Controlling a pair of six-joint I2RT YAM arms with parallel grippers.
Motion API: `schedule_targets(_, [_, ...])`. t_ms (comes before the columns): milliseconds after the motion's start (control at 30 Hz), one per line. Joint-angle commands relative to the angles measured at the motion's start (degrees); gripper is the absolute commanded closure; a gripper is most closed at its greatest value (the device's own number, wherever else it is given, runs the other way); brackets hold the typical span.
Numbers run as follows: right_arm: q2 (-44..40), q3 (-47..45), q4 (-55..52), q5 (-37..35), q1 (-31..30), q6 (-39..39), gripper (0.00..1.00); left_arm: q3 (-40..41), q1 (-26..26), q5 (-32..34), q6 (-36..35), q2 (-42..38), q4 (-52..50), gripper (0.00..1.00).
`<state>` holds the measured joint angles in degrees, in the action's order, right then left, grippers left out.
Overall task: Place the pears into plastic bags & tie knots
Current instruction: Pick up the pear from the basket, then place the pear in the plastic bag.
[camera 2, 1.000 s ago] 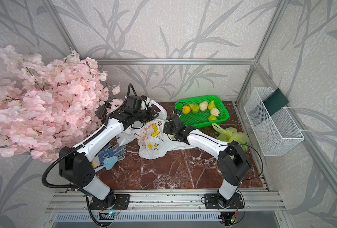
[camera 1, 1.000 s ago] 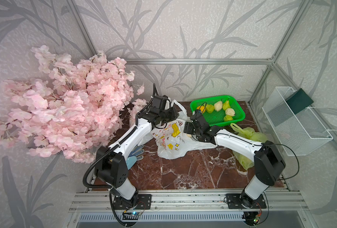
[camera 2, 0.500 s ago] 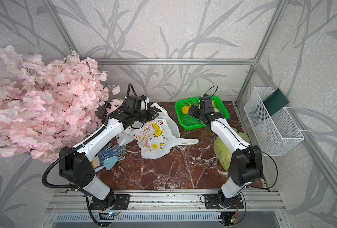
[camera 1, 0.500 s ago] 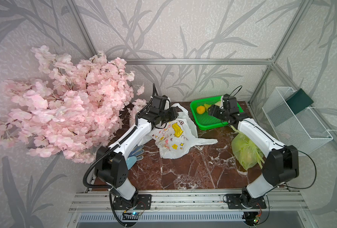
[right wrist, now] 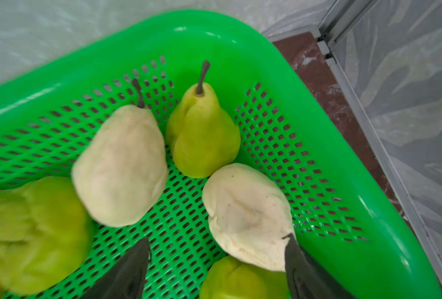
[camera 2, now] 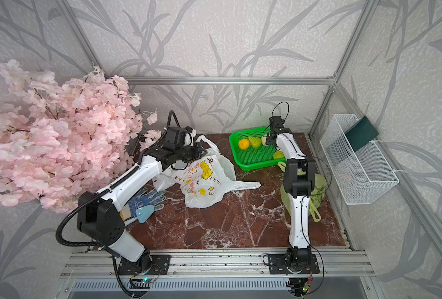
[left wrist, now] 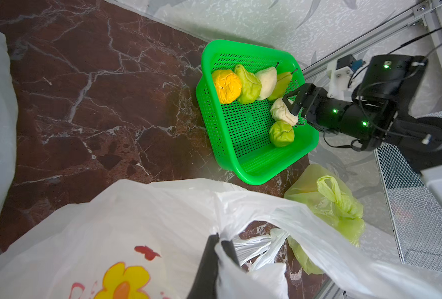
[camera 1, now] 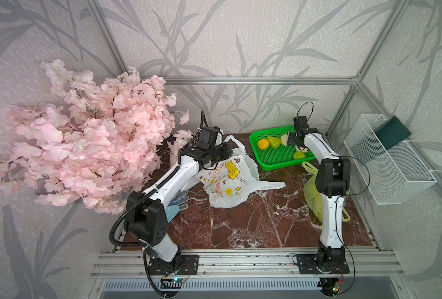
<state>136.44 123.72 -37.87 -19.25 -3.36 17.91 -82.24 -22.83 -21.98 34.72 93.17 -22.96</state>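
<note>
left wrist view: the white bag is held at its rim by the clamped left gripper. five pears are left in the green basket, upper centre, the right gripper spread empty beside a cream pear. the yellow-green bag, lower right, seems knotted.

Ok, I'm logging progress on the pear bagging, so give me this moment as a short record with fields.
left gripper: shut on the edge of the white printed bag
right gripper: open, reaching into the green basket
target: a cream pear lies between the open fingers, not gripped
basket holds: five pears and one orange fruit
yellow-green bag: lies beside the basket, top bunched
white printed bag contents: cannot tell
</note>
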Motion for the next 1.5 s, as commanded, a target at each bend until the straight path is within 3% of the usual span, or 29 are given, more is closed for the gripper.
schedule_targets(0, [7.46,9.87,-9.83,-4.66,0.78,0.02,0.18,0.46,0.56,0.49,-1.69,-0.27,-1.67,1.0])
schedule_targets(200, [16.59,20.78,-14.48,-4.15,2.0,0.15,0.21,0.68,1.25,0.05,-2.1,-0.28,-1.92,1.0])
schedule_targets(333, [16.27,22.88,-18.11,-2.27,1.99,0.18,0.4,0.9,1.43,0.03,-2.09,-0.49,-1.83,1.0])
schedule_targets(500, [6.63,11.34,-11.05,-0.85,1.13,-0.68,0.62,1.01,1.34,-0.76,-1.19,-0.22,-0.93,1.0])
schedule_targets(667, [-3.23,1.98,-3.71,1.23,-1.18,-2.08,0.71,1.7,1.38,-0.57,-0.87,-0.94,-0.57,1.0])
schedule_targets(800, [-9.86,-3.31,-1.45,5.19,-3.33,-1.9,0.73,2.21,1.35,-0.3,-0.86,-1.6,-0.55,1.0])
schedule_targets(967, [-22.62,-18.23,5.99,11.41,-7.67,-0.34,0.73,1.68,1.35,-0.22,-1.41,-1.61,-1.13,1.0])
schedule_targets(1267, [-48.5,-45.21,17.33,32.42,-18.41,8.11,0.74,-1.45,1.31,-1.43,-3.27,-0.19,-3.74,1.0])
schedule_targets(1367, [-53.36,-52.04,21.38,32.32,-22.91,14.32,0.75,-1.85,1.27,-1.82,-2.88,0.21,-3.53,1.0])
schedule_targets(1467, [-53.05,-55.57,26.45,29.19,-27.51,21.43,0.76,-1.8,0.92,-2.21,-2.23,0.25,-2.98,1.0])
